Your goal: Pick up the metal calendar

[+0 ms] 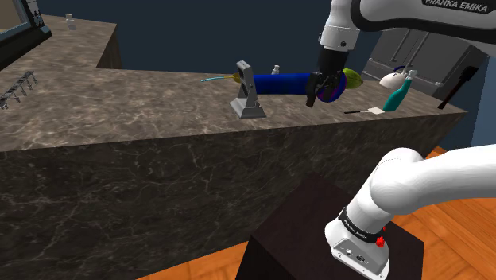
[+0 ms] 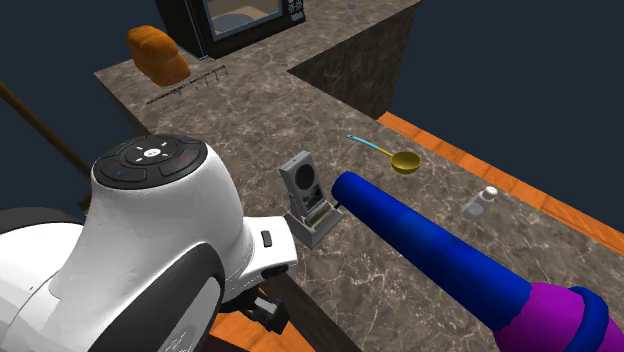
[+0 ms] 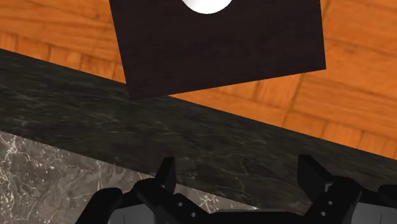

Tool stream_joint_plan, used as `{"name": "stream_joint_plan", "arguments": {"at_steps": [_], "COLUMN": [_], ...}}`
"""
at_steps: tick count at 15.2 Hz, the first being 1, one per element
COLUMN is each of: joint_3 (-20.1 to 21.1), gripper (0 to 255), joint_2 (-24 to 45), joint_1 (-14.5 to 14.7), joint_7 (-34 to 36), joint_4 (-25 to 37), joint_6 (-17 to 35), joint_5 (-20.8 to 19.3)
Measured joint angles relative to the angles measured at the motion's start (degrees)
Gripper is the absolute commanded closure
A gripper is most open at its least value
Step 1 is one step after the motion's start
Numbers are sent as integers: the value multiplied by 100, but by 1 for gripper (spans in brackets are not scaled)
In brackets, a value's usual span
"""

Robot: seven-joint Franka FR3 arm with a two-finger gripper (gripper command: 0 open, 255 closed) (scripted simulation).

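Gripper (image 1: 318, 95) open, empty, over worktop (image 1: 119, 111) near its edge; grey calendar (image 1: 248, 94) apart toward shoulder view's left, blue cylinder (image 1: 286, 83) just behind.

The hand (image 3: 238, 164), fingers (image 3: 167, 173) apart, hangs over the stone counter (image 3: 57, 121) edge, dark stand (image 3: 216, 51) on wooden floor (image 3: 356, 95) beyond.

veined marble counter (image 1: 119, 119), matt grey calendar (image 1: 248, 94), glossy wood-plank floor (image 3: 356, 95)
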Motion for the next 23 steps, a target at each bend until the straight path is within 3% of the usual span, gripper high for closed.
{"name": "stream_joint_plan", "arguments": {"at_steps": [4, 9, 19, 23], "joint_3": [147, 427, 837, 888], "gripper": [0, 0, 0, 0], "joint_2": [508, 1655, 4191, 5330], "joint_1": [-39, -145, -244, -161], "joint_7": [279, 915, 2238, 2664], "joint_4": [417, 1472, 4339, 5886], "joint_6": [64, 82, -465, -973], "joint_5": [45, 48, -283, -514]}}
